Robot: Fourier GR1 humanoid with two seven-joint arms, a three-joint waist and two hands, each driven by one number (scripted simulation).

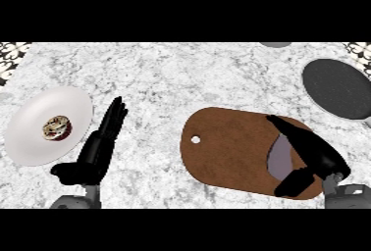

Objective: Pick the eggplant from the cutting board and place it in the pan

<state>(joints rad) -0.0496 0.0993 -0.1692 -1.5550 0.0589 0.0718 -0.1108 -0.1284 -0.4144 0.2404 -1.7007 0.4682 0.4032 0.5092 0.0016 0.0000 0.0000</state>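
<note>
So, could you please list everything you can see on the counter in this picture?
Board: one, brown with a small hole, right of centre on the counter.
Eggplant: one, pale purple-grey, on the board's right part, partly hidden by the right hand.
Pan: one, dark grey, far right, beyond the board.
Plate: one, white, at the left.
Pastry: one, brown, on the plate; too small to tell what kind.
Counter: one, white-grey marble.
Grey thing: one, cut off at the top edge; cannot tell what it is.
Left hand: black, fingers straight, resting beside the plate.
Right hand: black, over the eggplant, thumb and fingers either side of it.
</note>
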